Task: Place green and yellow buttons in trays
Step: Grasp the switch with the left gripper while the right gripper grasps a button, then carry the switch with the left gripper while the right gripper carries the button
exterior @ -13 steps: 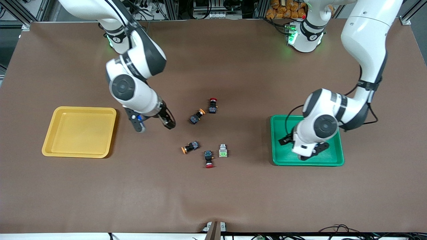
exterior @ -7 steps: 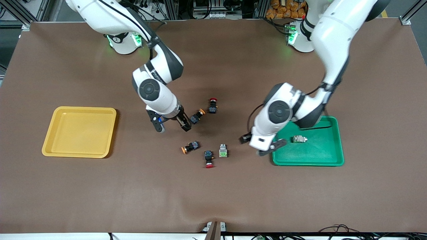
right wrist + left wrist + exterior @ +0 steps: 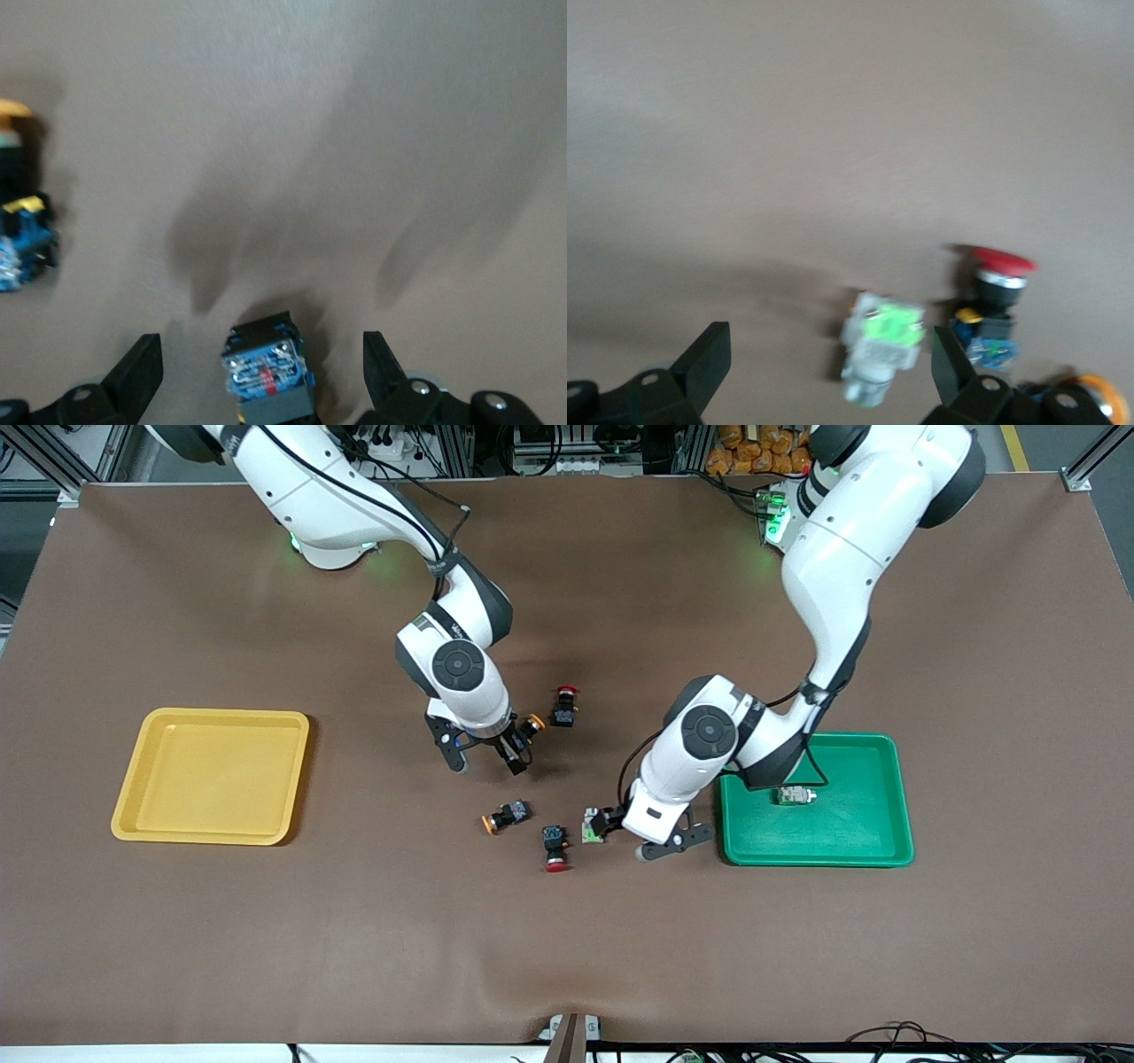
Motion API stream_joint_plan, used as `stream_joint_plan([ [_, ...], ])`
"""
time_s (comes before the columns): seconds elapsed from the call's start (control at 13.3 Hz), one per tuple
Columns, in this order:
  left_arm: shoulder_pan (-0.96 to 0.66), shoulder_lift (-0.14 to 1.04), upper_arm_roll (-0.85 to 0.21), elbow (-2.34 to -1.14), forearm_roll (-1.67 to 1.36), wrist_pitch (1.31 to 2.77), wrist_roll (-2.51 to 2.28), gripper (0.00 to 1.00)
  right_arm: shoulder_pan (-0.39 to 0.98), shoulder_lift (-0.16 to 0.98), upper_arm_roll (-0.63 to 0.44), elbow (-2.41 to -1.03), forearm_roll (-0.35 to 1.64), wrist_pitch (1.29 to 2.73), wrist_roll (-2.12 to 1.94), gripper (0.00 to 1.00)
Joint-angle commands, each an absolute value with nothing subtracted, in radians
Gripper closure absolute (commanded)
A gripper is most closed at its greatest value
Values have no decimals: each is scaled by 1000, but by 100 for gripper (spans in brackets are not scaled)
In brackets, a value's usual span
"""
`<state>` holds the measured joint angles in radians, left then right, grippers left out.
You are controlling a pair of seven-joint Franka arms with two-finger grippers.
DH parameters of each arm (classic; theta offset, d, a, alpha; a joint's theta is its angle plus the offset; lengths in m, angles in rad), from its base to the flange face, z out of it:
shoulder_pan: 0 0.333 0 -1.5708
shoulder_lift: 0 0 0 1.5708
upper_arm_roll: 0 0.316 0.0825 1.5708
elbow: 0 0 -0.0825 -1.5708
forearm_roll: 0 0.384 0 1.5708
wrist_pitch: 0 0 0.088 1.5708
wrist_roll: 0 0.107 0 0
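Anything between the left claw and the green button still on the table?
Nothing. The left wrist view shows bare mat between the open left claw and the green button, which sits between its fingers; a red-capped switch lies beside it.

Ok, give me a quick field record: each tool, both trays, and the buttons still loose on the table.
left tool: open, over the green button on the table
right tool: open, over a yellow-capped button
green tray: one green button inside
yellow tray: no buttons
other loose: yellow-capped button, two red-capped buttons
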<state>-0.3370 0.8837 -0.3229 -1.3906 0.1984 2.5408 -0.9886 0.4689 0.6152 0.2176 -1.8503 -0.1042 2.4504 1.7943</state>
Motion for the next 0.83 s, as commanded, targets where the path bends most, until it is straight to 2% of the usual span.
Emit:
stream_joint_plan([
  [0.0,-382,952,-296,-1322,204,2646,-980,0,472,620,233,-1845,-135,2445,1833,20],
  [0.08,-387,966,-296,-1322,204,2670,-976,0,472,629,238,-1845,-135,2445,1833,50],
  [0.15,-393,977,-288,-1322,206,2687,-965,0,469,627,238,-1845,-135,2439,1833,73],
  [0.23,-396,980,-273,-1324,204,2689,-953,0,468,626,239,-1844,-135,2436,1829,84],
  [0.38,-403,986,-267,-1330,207,2689,-928,0,463,624,239,-1841,-135,2436,1818,100],
  [0.53,-403,988,-267,-1335,209,2689,-882,9,459,615,239,-1841,-135,2431,1798,100],
  [0.6,-403,988,-267,-1338,206,2689,-874,11,448,598,239,-1841,-135,2409,1760,100],
  [0.75,-411,991,-267,-1338,207,2689,-874,13,413,549,238,-1838,-135,2259,1657,100],
])
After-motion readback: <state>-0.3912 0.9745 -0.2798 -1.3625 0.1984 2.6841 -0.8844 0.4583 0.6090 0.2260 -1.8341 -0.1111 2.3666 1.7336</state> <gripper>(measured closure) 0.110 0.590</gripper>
